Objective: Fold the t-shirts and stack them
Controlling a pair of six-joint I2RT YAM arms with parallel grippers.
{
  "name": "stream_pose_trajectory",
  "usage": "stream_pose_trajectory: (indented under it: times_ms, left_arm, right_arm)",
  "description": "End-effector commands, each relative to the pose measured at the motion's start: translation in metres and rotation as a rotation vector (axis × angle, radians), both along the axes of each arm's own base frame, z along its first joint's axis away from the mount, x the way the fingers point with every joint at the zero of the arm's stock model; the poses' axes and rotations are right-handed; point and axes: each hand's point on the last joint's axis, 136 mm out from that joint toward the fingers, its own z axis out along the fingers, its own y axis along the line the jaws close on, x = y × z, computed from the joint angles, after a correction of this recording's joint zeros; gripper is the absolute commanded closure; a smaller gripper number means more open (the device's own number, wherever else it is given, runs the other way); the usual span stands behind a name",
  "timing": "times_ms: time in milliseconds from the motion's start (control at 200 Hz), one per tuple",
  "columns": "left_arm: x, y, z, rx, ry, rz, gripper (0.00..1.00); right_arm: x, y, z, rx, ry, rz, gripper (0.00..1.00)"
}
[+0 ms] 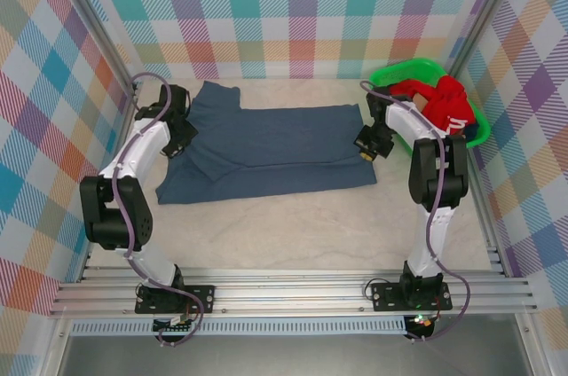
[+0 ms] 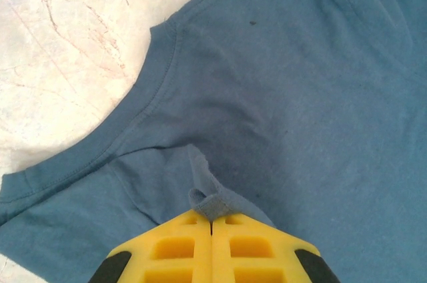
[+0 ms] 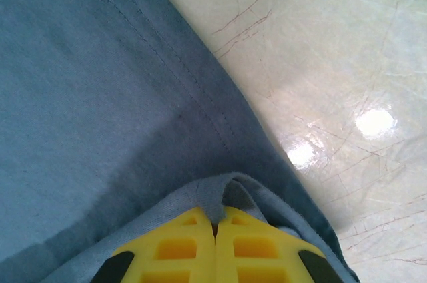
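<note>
One large, plain slate-blue cloth t-shirt (image 1: 266,150) is partly folded at frame centre, pinched near the neckline by the tightly closed left gripper (image 2: 211,221) and at the hem by the closed right gripper (image 3: 215,221), presumably so a fold can be laid down.

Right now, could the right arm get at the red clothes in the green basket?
Probably within reach, but its fingers are not free: the right gripper is shut on the blue t-shirt at its edge. The green basket with the red cloth sits just beside that arm, with nothing between them.
</note>
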Motion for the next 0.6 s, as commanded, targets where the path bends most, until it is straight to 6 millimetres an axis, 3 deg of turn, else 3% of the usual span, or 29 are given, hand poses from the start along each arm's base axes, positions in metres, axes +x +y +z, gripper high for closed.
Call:
stream_pose_trajectory:
  times_ms: [0, 150, 165, 210, 260, 340, 455, 540, 595]
  left_arm:
    - [0.013, 0.013, 0.010, 0.035, -0.024, 0.017, 1.00]
    - [0.025, 0.013, 0.003, 0.025, -0.009, -0.002, 1.00]
    - [0.026, 0.012, 0.002, 0.022, -0.004, -0.008, 0.99]
    - [0.028, 0.012, 0.003, 0.013, 0.003, -0.014, 0.81]
    - [0.026, 0.011, 0.006, 0.010, 0.007, -0.015, 0.54]
    - [0.015, 0.011, 0.015, -0.015, 0.010, 0.000, 0.41]
    - [-0.014, 0.010, 0.018, -0.059, 0.026, 0.033, 0.40]
    - [-0.044, 0.005, -0.002, -0.111, 0.078, 0.065, 0.47]
    - [-0.060, 0.001, -0.019, -0.154, 0.113, 0.077, 0.57]
  right_arm:
    - [0.006, -0.006, 0.002, -0.027, 0.005, -0.001, 1.00]
    - [0.012, -0.006, -0.001, -0.029, 0.001, -0.002, 1.00]
    - [0.012, -0.006, 0.000, -0.027, 0.000, 0.000, 0.96]
    - [0.014, -0.005, 0.002, -0.022, -0.012, 0.011, 0.80]
    - [0.016, -0.003, 0.008, -0.012, -0.030, 0.026, 0.63]
    - [0.015, -0.002, 0.026, -0.002, -0.076, 0.044, 0.49]
    - [0.000, 0.001, 0.049, 0.031, -0.124, 0.056, 0.46]
    - [-0.021, 0.005, 0.049, 0.072, -0.130, 0.055, 0.49]
    - [-0.033, 0.011, 0.043, 0.115, -0.132, 0.062, 0.55]
